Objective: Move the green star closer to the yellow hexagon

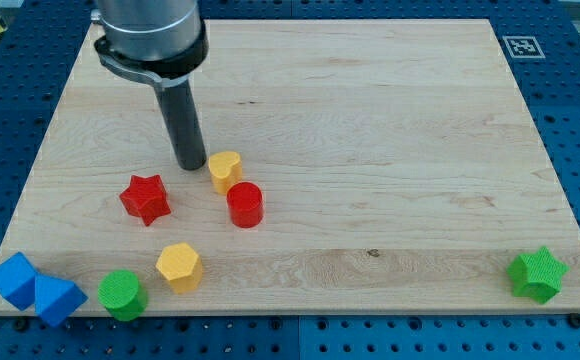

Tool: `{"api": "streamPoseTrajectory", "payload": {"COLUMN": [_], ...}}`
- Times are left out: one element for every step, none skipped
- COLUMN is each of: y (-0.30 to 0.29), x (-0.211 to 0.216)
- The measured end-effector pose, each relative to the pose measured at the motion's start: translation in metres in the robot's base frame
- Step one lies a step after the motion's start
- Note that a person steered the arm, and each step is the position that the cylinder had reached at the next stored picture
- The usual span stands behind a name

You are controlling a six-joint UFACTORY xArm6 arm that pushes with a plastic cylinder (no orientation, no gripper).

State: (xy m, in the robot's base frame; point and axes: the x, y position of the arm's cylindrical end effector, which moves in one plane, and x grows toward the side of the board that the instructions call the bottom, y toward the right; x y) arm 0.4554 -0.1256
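Note:
The green star lies near the board's bottom right corner. The yellow hexagon lies at the bottom left part of the board, far from the star. My tip stands on the board in the left half, just left of a yellow heart and up-right of a red star. It is well above the yellow hexagon and far to the left of the green star. It touches no block that I can tell.
A red cylinder sits just below the yellow heart. A green cylinder lies left of the hexagon. Two blue blocks lie at the bottom left corner. The wooden board rests on a blue pegboard.

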Motion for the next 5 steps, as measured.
{"api": "streamPoseTrajectory", "payload": {"y": [-0.035,-0.053,-0.052,-0.047,-0.045], "x": [0.010,0.039,0.068,0.086,0.092]}}
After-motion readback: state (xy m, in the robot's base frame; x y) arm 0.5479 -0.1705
